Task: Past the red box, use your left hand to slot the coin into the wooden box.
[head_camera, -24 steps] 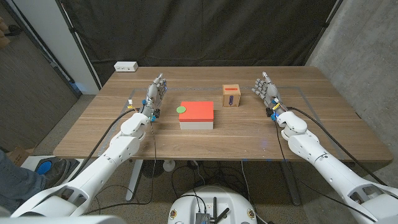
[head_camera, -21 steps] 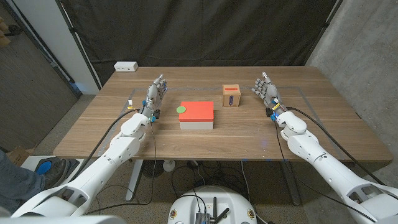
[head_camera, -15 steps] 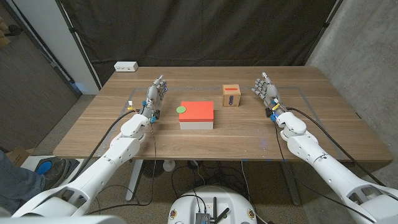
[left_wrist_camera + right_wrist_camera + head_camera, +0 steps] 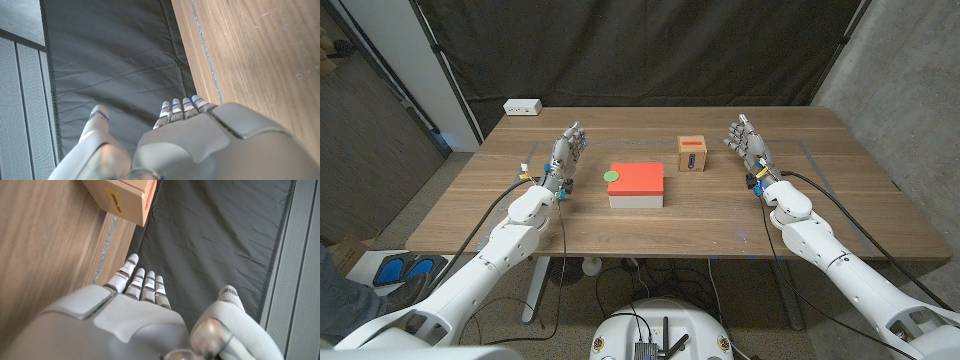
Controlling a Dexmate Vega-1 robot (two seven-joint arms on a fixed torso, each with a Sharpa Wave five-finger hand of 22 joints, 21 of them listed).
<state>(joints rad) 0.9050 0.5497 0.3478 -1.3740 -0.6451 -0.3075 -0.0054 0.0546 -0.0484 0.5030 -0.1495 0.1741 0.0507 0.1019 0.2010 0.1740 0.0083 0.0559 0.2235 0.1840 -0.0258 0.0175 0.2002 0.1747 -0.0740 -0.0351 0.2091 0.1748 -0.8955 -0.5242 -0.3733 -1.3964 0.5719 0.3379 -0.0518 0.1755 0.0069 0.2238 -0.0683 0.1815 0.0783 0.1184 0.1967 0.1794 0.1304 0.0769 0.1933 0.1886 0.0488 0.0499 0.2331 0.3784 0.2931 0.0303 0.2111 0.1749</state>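
Note:
A green coin (image 4: pixel 611 176) lies on the left top corner of the red box (image 4: pixel 637 181), which sits on a white base mid-table. The small wooden box (image 4: pixel 692 154) with a slot in its top stands behind and to the right of the red box; its slotted side also shows in the right wrist view (image 4: pixel 123 198). My left hand (image 4: pixel 567 155) stands open to the left of the red box, fingers forward, holding nothing. My right hand (image 4: pixel 747 147) stands open to the right of the wooden box, also with nothing in it.
A white power strip (image 4: pixel 522 106) lies at the table's far left corner. A dark curtain hangs behind the wooden table (image 4: pixel 840 190). Shoes of a person (image 4: pixel 405 270) show on the floor at the left.
My left arm has shifted slightly to the left. The person's legs at the lower left have drawn back. Boxes, coin and right hand stay put.

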